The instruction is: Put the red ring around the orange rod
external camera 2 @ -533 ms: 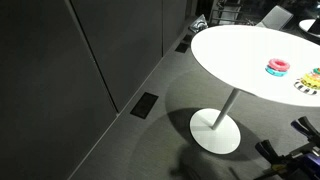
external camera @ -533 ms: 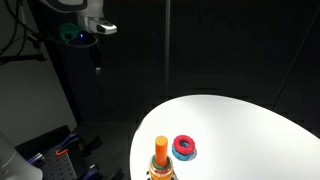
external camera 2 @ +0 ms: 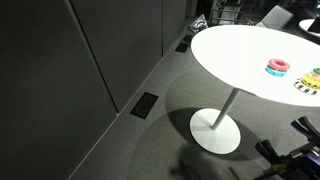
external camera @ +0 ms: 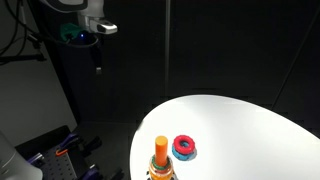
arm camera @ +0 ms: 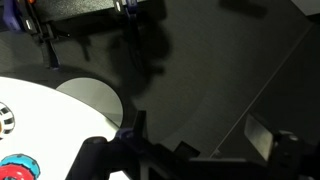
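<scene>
- End effector (arm camera: 190, 158): in the wrist view its 2 fingers (arm camera: 92, 158) stand wide apart with nothing between them. It hangs out past the edge of the worktop (external camera 2: 230, 50), well apart from the task's things.
- Red ring (external camera: 184, 145): lies flat near the worktop's edge, just beside the rod, and appears to rest on top of a blue ring (external camera: 189, 154).
  - Handling: judged light, stiff and smooth, and not fragile.
  - Hold: the likely grip is a pinch across the outer rim from above. The ring should be kept level so that its hole meets the rod's top.
- Blue ring: it sits directly beneath the red ring, so a grasp set too low could lift both.
- Orange rod (external camera: 161, 148): upright on a wider base at the worktop's edge.
  - Its flat top should do little to guide the hole on.
  - It stands so near the red ring that an outspread finger might knock it.
- Worktop: white and round, carried on 1 pedestal foot (external camera 2: 215, 132).
- Beyond: dark wall panels and a floor plate (external camera 2: 144, 105). Nothing appears to stand between the end effector and the red ring.
</scene>
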`<action>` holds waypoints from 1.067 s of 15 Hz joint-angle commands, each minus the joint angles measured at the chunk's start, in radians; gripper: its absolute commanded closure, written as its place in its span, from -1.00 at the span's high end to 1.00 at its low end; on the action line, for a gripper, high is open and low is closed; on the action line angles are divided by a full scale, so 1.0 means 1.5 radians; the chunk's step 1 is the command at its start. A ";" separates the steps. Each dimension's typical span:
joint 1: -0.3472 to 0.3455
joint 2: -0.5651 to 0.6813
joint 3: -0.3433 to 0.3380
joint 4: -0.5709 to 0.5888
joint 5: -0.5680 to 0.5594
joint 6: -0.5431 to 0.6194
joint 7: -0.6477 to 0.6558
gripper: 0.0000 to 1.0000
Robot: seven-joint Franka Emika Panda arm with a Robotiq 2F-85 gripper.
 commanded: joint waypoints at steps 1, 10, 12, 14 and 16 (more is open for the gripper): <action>-0.023 0.002 -0.002 0.015 -0.029 0.009 0.005 1.00; -0.106 0.030 -0.019 0.039 -0.156 0.091 0.019 1.00; -0.121 0.045 -0.029 0.041 -0.179 0.118 0.017 1.00; -0.132 0.066 -0.043 0.043 -0.193 0.146 0.011 1.00; -0.141 0.090 -0.057 0.046 -0.200 0.173 0.008 1.00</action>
